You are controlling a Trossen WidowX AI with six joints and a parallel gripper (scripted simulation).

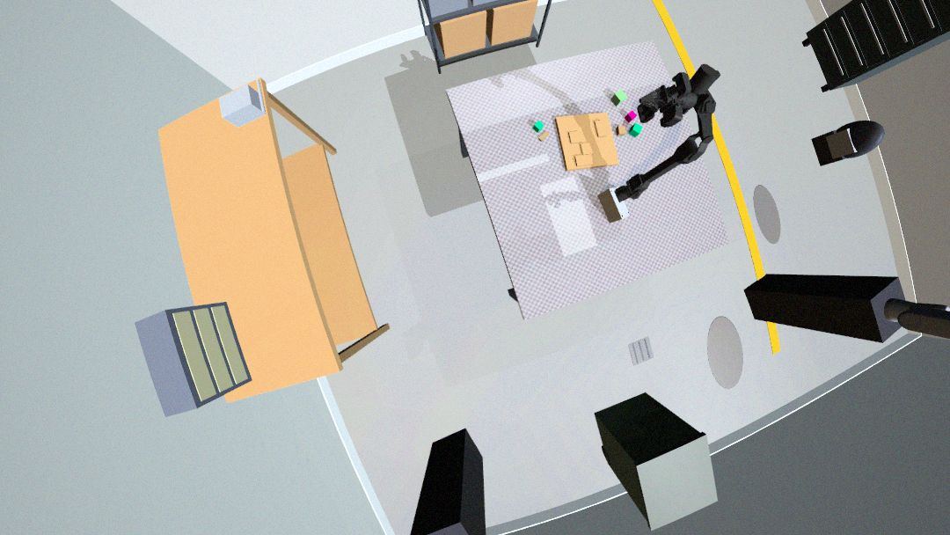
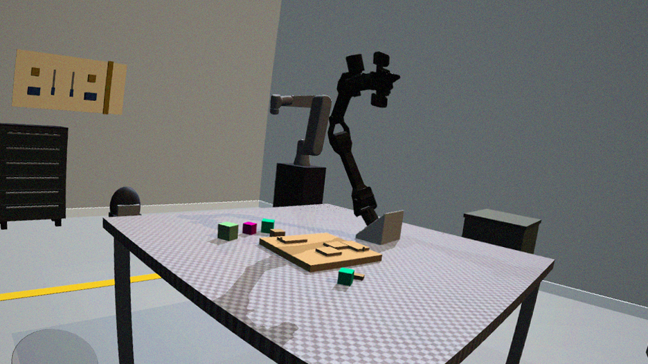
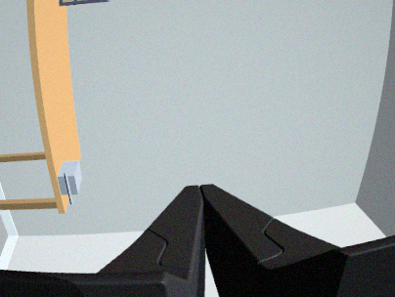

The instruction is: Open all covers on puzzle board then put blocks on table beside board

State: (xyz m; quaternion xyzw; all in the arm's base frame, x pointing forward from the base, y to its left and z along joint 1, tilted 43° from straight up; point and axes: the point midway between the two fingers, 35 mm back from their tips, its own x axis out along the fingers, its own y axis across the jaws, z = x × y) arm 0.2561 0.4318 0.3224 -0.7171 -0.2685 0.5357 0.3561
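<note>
The wooden puzzle board (image 1: 606,149) (image 2: 299,254) lies on the table with several raised wooden covers, among them one plate (image 1: 601,128) (image 2: 292,244) near a board edge and another (image 1: 574,136) (image 2: 328,251). Wells are too small to make out. Off the board lie a light green block (image 1: 619,98) (image 2: 227,230), a magenta block (image 1: 631,116) (image 2: 249,227), a teal block (image 1: 636,129) (image 2: 267,225) and, across the board, another teal block (image 1: 538,125) (image 2: 345,276). My gripper (image 1: 641,110) (image 2: 398,77) (image 3: 198,199) is shut and empty, high above the table, away from the board.
A small wooden piece (image 1: 620,130) (image 2: 277,233) lies close beside the board, and another (image 1: 543,135) (image 2: 359,276) is by the lone teal block. The arm's wedge-shaped base mount (image 1: 612,204) (image 2: 391,229) stands on the table (image 1: 664,219) (image 2: 410,314).
</note>
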